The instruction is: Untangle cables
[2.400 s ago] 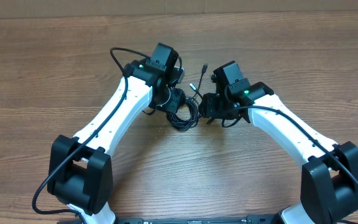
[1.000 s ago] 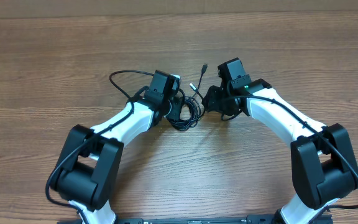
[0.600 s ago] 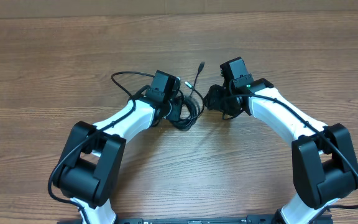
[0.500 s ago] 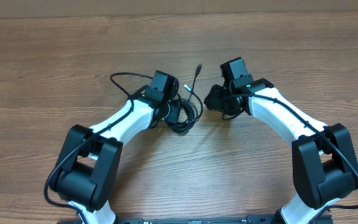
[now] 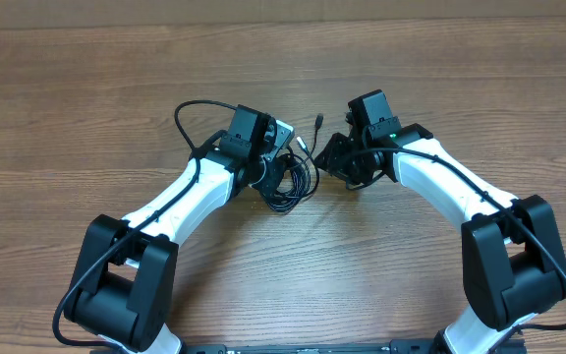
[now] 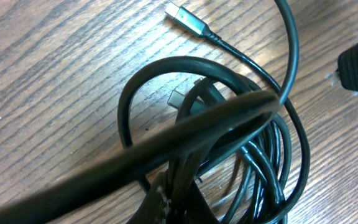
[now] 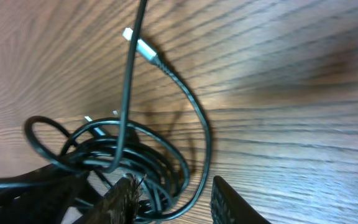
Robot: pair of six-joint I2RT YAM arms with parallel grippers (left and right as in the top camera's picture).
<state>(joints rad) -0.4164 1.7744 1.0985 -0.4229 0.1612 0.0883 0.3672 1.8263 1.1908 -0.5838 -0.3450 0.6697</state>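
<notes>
Evidently the left claw [image 5: 271, 165] is clamped fast on the tangle of thin black flexible cables [image 5: 291, 183], whose strands run down into its grip at the bottom of the left wrist view. The right claw [image 7: 174, 198] stands partly apart, with one outer loop passing between its fingers [image 7: 124, 202], not pinched. The cables rest coiled on the brown wood-grain desk [image 5: 440, 88], between the two claws.

I judge the step to be anchoring the coil with the left claw while the right takes one strand. Next, the right needs to close on that loop and draw it away without dragging the rest along.

All the views show the silver-tipped plug [image 6: 182, 14] lying free beyond the coil. Overhead, the fingers of both claws are in sight, and that view alone shows how near the two claws stand.
</notes>
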